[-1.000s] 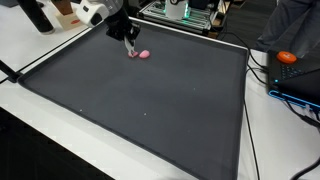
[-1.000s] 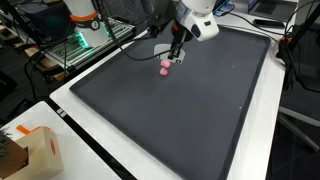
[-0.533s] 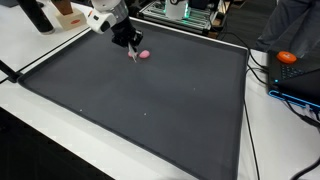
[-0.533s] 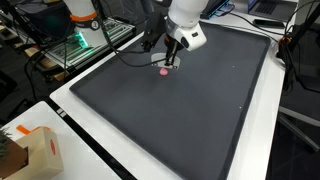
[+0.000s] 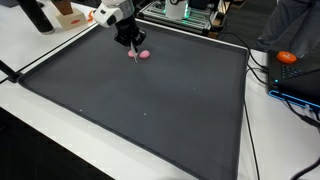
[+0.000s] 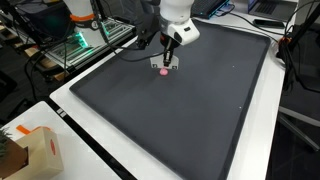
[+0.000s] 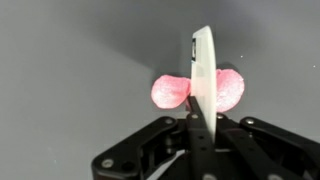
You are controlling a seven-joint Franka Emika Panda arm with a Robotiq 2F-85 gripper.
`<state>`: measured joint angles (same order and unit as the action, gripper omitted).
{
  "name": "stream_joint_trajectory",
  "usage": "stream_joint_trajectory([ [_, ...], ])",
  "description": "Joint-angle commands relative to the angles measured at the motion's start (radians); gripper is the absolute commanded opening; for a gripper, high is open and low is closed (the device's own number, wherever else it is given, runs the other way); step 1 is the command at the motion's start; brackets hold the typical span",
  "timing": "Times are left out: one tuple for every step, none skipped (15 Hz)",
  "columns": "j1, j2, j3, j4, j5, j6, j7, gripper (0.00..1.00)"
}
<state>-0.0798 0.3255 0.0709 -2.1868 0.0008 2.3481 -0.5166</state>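
The end effector [image 6: 168,60] hangs directly above a pink lump [image 7: 170,92] near one edge of the dark mat [image 5: 150,110]. The lump lies crosswise under the fingers, and they are very nearly together.

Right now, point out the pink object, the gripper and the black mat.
pink object [image 7: 172,92], wrist view, left lobe.
gripper [image 6: 168,63], in an exterior view, between its fingertips.
black mat [image 5: 160,110], in an exterior view, bare centre.

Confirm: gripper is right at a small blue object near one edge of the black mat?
Wrong on colour: the small object is pink, not blue, as the wrist view shows plainly. The rest holds: the gripper is right at it, near one edge of the black mat.
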Motion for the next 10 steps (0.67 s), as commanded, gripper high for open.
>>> stream_joint_trajectory([
  [0.010,-0.094,-0.005,-0.084,-0.028,0.017,0.019,0.01],
  [0.015,-0.107,-0.006,-0.090,-0.036,0.016,0.026,0.01],
  [0.021,-0.113,-0.009,-0.087,-0.047,0.011,0.034,0.01],
  [0.025,-0.115,-0.011,-0.084,-0.058,0.012,0.040,0.01],
  [0.029,-0.109,-0.013,-0.075,-0.070,0.013,0.049,0.01],
  [0.032,-0.098,-0.016,-0.062,-0.080,0.012,0.059,0.01],
  [0.034,-0.092,-0.016,-0.056,-0.088,0.011,0.066,0.01],
  [0.036,-0.085,-0.018,-0.050,-0.097,0.010,0.077,0.01],
  [0.037,-0.077,-0.020,-0.043,-0.103,0.007,0.085,0.01],
  [0.037,-0.072,-0.021,-0.038,-0.109,0.008,0.094,0.01],
])
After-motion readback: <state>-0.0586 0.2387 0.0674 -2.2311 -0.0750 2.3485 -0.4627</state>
